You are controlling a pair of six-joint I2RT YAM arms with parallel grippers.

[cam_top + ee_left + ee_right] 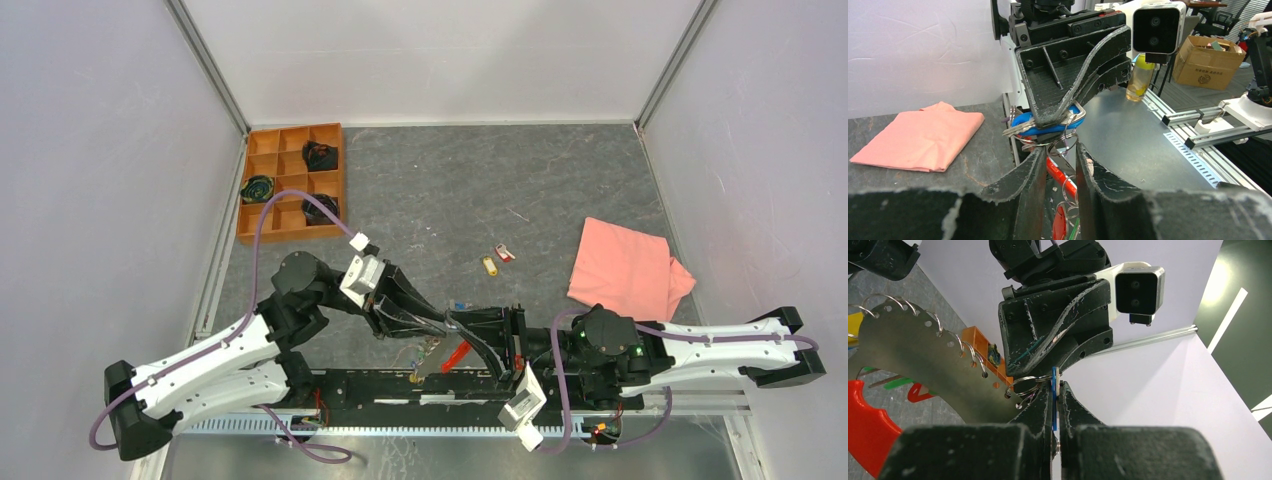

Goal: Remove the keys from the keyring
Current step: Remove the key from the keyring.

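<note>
Tip to tip, right gripper (pixel 1055 386) pinching the blue key (pixel 1054 402), left gripper (pixel 1060 150) closing on the keyring (pixel 456 354) just beside it, yellow key (pixel 489 265) and red key (pixel 505 254) lying loose beyond both.

The blue key (pixel 1040 130) looks glossy plastic, the pink cloth (pixel 923 137) matt.

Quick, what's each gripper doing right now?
Left gripper: closing on the keyring.
Right gripper: closed on the blue key.
</note>
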